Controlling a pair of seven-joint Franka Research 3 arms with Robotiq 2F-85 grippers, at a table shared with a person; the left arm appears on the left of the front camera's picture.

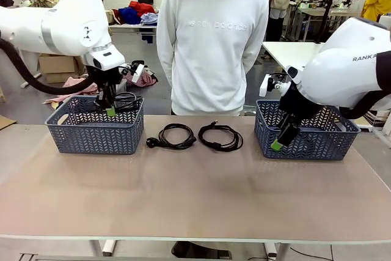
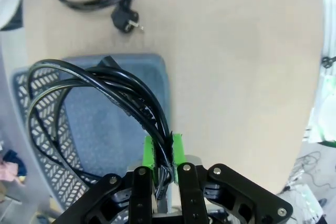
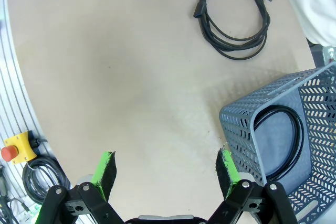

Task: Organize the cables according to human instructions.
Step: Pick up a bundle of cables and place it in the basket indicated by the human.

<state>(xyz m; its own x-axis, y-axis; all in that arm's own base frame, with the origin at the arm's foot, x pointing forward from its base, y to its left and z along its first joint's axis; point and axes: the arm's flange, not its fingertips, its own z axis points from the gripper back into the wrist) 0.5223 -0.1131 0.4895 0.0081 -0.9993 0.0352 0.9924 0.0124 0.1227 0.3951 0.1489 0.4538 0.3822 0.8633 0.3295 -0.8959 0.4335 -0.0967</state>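
Beige worktop [image 1: 195, 194]: plug-ended coil [image 1: 174, 136] and second coil [image 1: 221, 137] loose between left basket [image 1: 91, 132] and right basket [image 1: 305, 142]. Left end effector [image 2: 163, 148] clamped on third coil [image 2: 105, 85], over left basket. Right end effector [image 3: 165, 169] wide, nothing gripped, just beside right basket; fourth coil [image 3: 294, 140] inside. Legible: "new balance" on sweatshirt [image 1: 217, 25], "RANKA" on right arm [image 1: 369, 57].

Table [image 1: 195, 203]: 2 baskets [image 1: 91, 137] [image 1: 321, 145], 2 cables [image 1: 174, 136] [image 1: 221, 137] btwn.

White glossy left arm [image 1: 61, 22] and right arm [image 1: 351, 71], dark lettering [image 1: 368, 58] at 3 o'clock, black hoses [image 1: 24, 73]. Black left gripper [image 2: 163, 150] and right gripper [image 3: 165, 169], green pads [image 3: 106, 169], silver screws [image 3: 242, 184]. Person: white long-sleeved sweatshirt [image 1: 211, 41].
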